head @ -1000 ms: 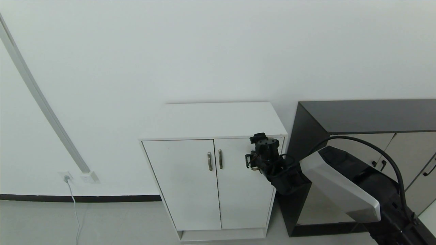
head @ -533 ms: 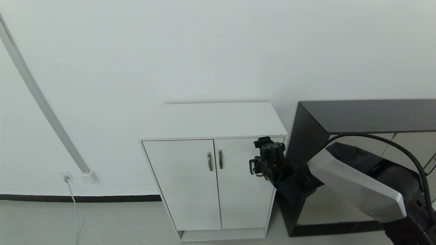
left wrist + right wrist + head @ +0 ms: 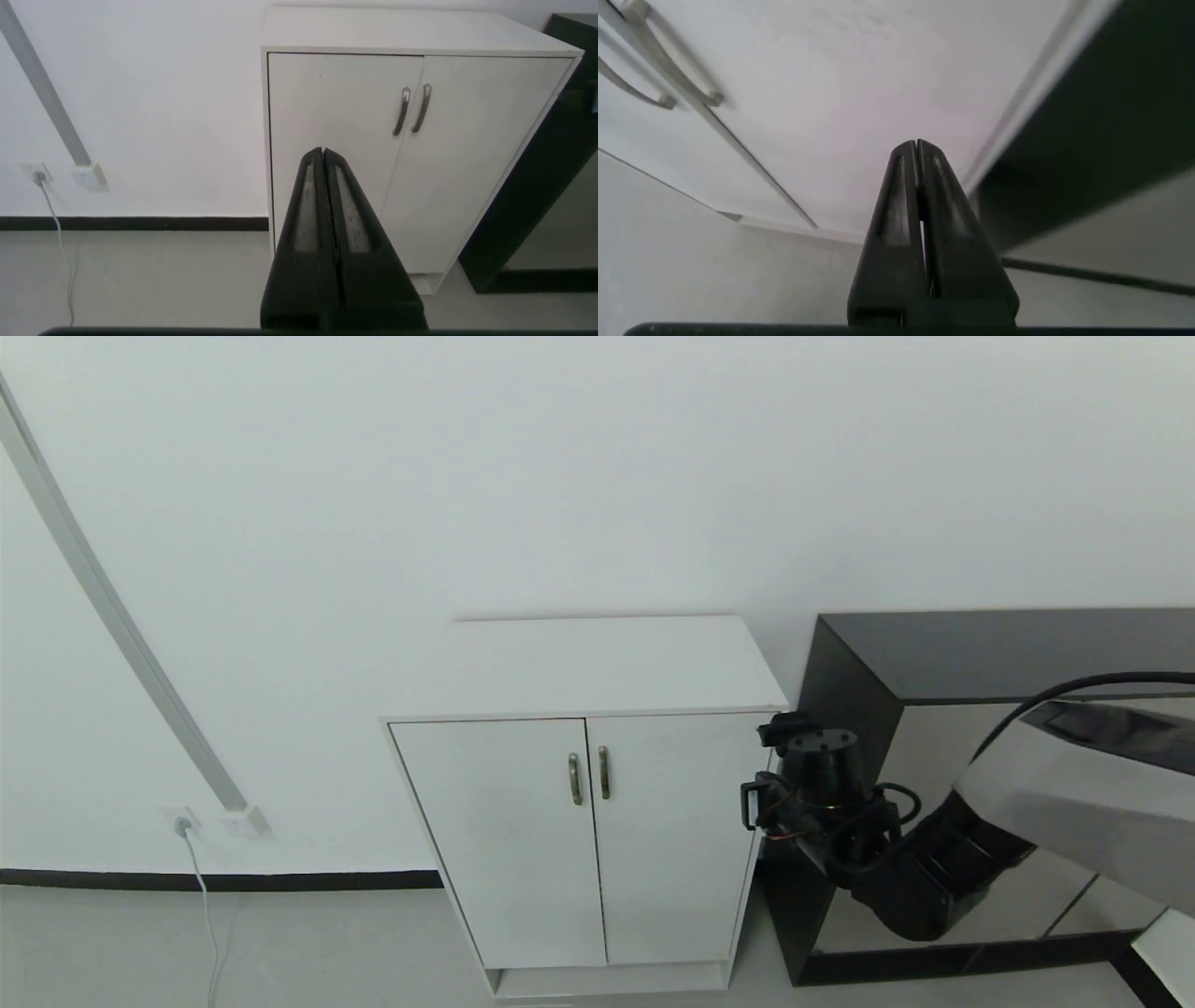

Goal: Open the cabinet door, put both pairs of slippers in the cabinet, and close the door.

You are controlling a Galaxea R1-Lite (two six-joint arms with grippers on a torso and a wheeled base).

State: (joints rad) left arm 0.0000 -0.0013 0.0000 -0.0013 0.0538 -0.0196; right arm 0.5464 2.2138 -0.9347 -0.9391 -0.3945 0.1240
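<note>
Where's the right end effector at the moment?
The right end effector, shut, is on the robot's right: the head view puts its arm at the white cabinet's right edge, beside the black cabinet.

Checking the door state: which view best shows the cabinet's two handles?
Left wrist view: both handles show whole and close, with nothing in front. The head view shows them whole but farther away; the right wrist view cuts them off at its edge.

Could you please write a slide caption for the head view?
Right gripper at the right edge of the closed white cabinet, beside a black cabinet.
</note>
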